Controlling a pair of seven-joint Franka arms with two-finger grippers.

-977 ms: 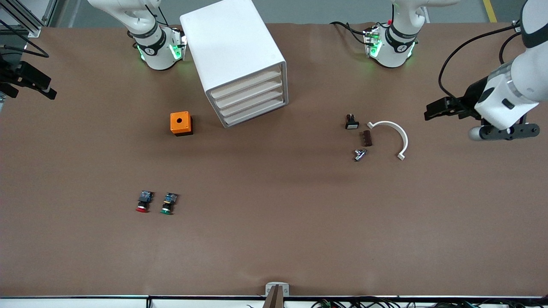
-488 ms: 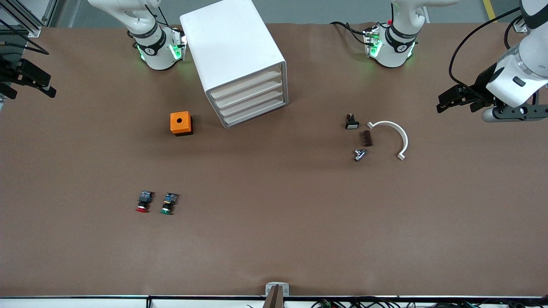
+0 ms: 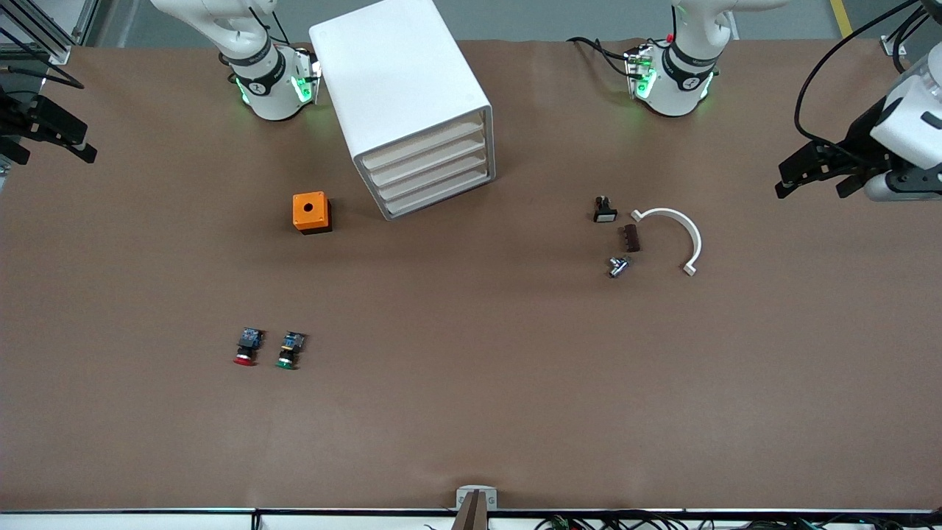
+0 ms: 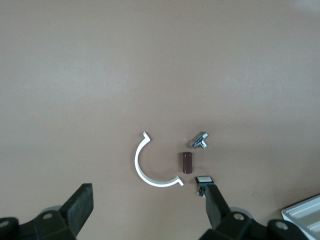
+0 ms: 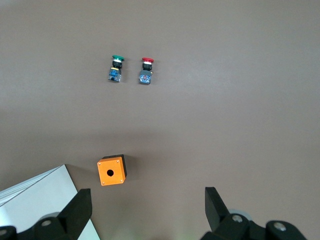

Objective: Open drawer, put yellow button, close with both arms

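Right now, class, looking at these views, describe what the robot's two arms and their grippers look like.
Both arms are glossy white with black joint bands and green-lit bases. The left gripper and right gripper are small, black and two-fingered; black cables loop along the left arm.

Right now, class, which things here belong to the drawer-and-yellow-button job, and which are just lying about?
Job: top drawer, shut; left gripper and right gripper, open, each over its own arm's table end. The yellow button is the orange-yellow box.
Lying about: red button, green button, white clip, brown block, metal part, small switch.
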